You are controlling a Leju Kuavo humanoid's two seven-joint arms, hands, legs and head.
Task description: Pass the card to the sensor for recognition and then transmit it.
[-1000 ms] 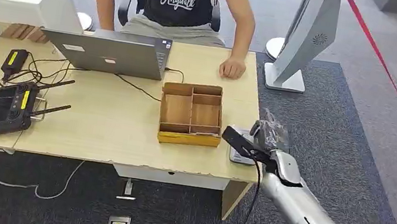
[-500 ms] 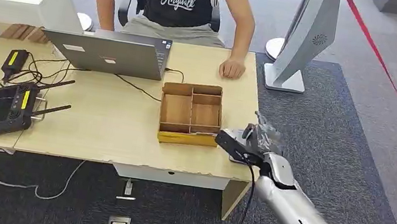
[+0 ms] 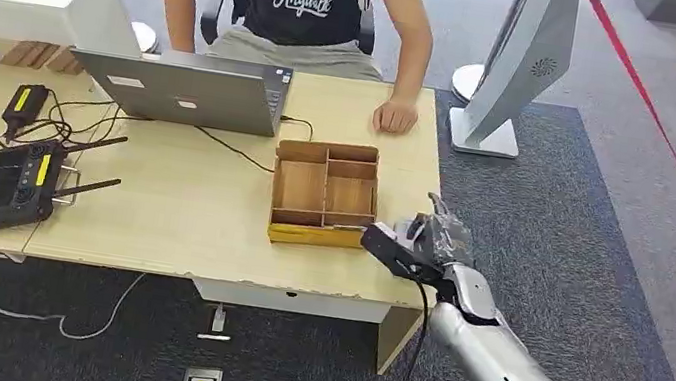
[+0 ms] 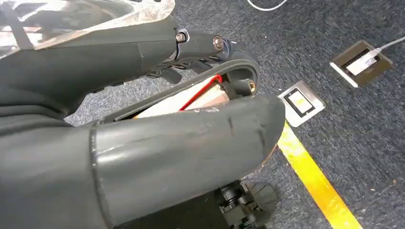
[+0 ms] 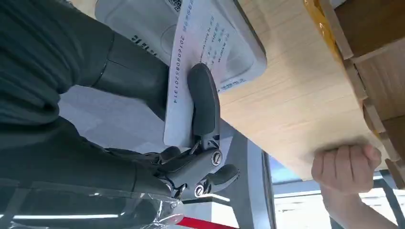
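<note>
My right hand (image 3: 430, 249) reaches over the table's front right corner and pinches a white printed card (image 5: 187, 67) between a dark finger (image 5: 204, 102) and the thumb. The card lies flat just over the grey sensor pad (image 5: 143, 21), which shows as a grey patch (image 3: 406, 232) beside the cardboard box; I cannot tell whether card and pad touch. Clear plastic film wraps the wrist. My left hand (image 4: 157, 119) hangs low over the dark carpet, fingers loosely curved, with nothing in it.
A cardboard compartment box (image 3: 325, 194) stands just left of the sensor. A person sits behind the table (image 3: 198, 220) with a fist (image 3: 396, 116) resting on it. A laptop (image 3: 186, 87), a black controller (image 3: 16, 185) and cables lie to the left. A white stand (image 3: 524, 67) rises to the right.
My right hand has moved slightly left and nearer with the card, still over the sensor pad. The person and the table's things have not moved.
</note>
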